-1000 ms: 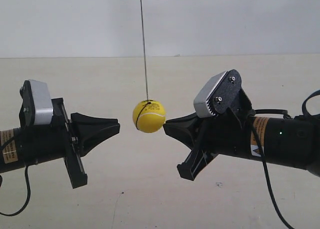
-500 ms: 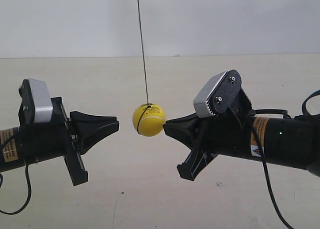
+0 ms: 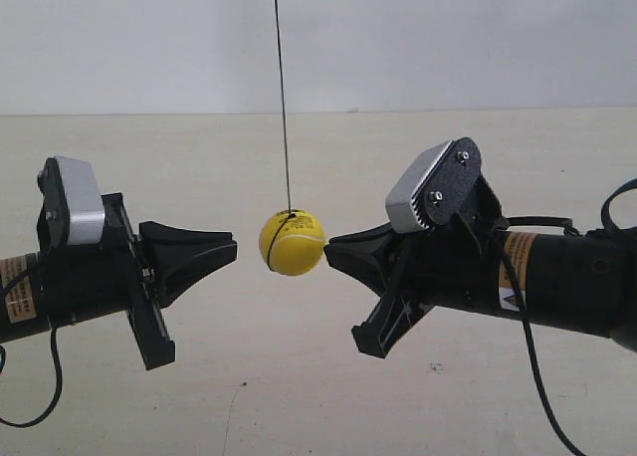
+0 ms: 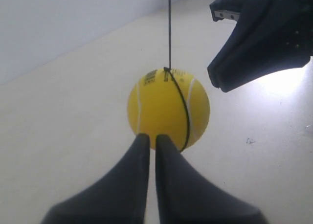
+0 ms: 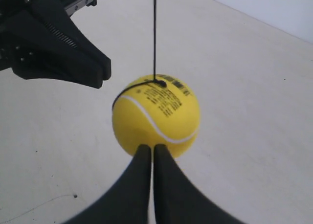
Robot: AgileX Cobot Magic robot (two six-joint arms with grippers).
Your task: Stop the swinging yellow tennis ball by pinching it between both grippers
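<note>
In the exterior view, the arm at the view's left [image 3: 231, 245] lies level, its pointed tip aimed at the ball [image 3: 292, 243]. A clear gap of pale floor [image 3: 299, 376] shows between that tip and the ball's near side. The ball hangs on a thin string [image 3: 282, 98] between the two tips, at about their height. The arm at the view's right [image 3: 330, 250] has its tip just beside the ball's other side, touching or nearly so; I cannot tell which. So the ball sits off-centre, nearer the arm at the view's right. I judge the pinch turns on the other arm closing its gap along the line that joins the two tips.

In the left wrist view, the left gripper [image 4: 152, 138] has its two fingers pressed together with only a thin seam between them. It holds nothing, and the ball [image 4: 168, 109] lies straight ahead of its tip. The facing gripper [image 4: 216, 83] stands close to the ball's far edge.

In the right wrist view, the right gripper [image 5: 149, 148] is likewise closed to a point and empty. The ball [image 5: 156, 116] lies dead ahead of it, with printed marks showing near the string's knot. The opposite gripper [image 5: 103, 76] stands apart from the ball there. That suggests the left gripper is the farther one, but this is a judgement.
</note>
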